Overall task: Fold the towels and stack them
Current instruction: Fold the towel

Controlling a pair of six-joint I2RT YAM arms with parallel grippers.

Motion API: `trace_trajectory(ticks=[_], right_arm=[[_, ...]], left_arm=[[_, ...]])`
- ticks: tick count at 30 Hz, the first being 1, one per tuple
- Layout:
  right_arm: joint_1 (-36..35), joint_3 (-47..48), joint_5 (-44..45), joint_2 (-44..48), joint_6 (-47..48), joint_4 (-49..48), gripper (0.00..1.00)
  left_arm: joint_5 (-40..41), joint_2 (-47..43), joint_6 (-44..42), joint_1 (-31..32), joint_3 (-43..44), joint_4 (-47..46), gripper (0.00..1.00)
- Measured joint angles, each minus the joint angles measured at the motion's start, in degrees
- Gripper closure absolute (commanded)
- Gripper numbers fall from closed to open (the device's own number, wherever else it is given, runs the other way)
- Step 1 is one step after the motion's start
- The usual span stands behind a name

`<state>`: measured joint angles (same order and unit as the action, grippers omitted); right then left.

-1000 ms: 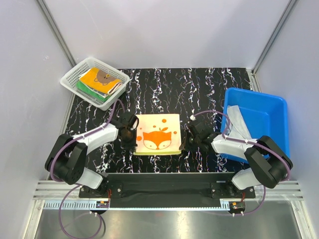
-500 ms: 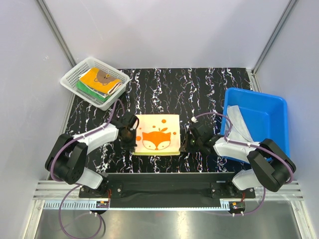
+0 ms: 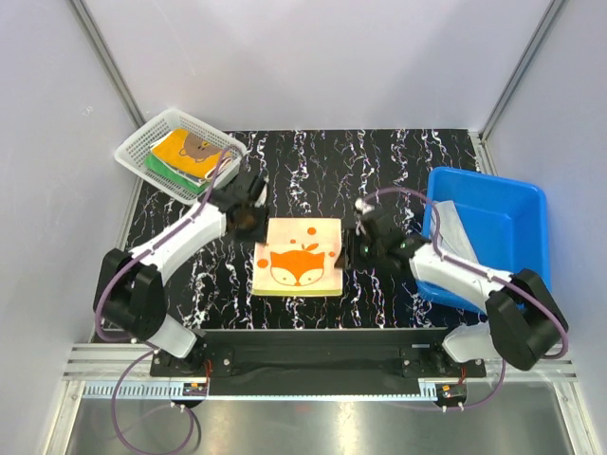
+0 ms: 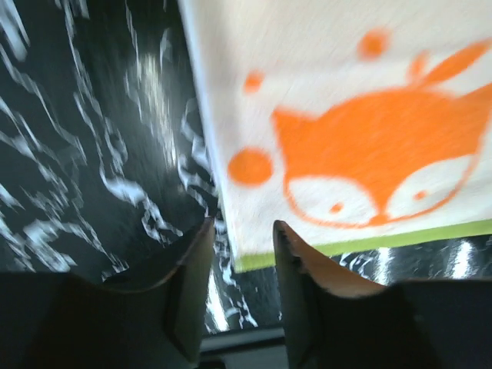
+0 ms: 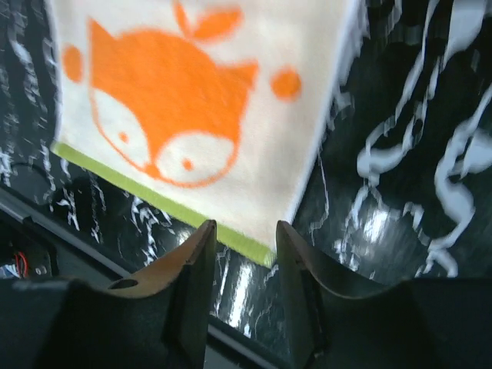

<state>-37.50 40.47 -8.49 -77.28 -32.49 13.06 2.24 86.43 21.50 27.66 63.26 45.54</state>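
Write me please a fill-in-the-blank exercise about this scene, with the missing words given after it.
1. The folded towel on the table shows an orange ____ face.
2. The top towel in the white basket carries a brown ____.
3. A pale cloth lies in the tub, whose colour is ____.
4. The left end effector and the right end effector both stand ____, holding nothing.
Missing words: fox; bear; blue; open.

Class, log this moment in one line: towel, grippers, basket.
fox towel: flat on table; left gripper: open, empty, by its left edge; right gripper: open, empty, by its right edge; basket: bear towel on top
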Motion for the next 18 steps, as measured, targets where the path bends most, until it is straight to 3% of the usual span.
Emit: trace_trajectory(ticks=[3, 11, 18], right_arm=[[4.20, 8.15, -4.63, -3.39, 6.36, 1.07, 0.56], [14.19, 32.50, -16.70, -24.33, 27.32, 9.25, 0.43], [19.69, 47.98, -24.63, -38.91, 37.86, 18.49, 0.44]], left_arm=[[-2.23, 2.80, -6.05, -1.73, 7.82, -1.81, 0.53], [-12.07, 15.91, -19.63, -12.81, 15.34, -4.46, 0.54], [-15.63, 27.39, -27.58, -14.16, 22.43, -3.65, 0.52]])
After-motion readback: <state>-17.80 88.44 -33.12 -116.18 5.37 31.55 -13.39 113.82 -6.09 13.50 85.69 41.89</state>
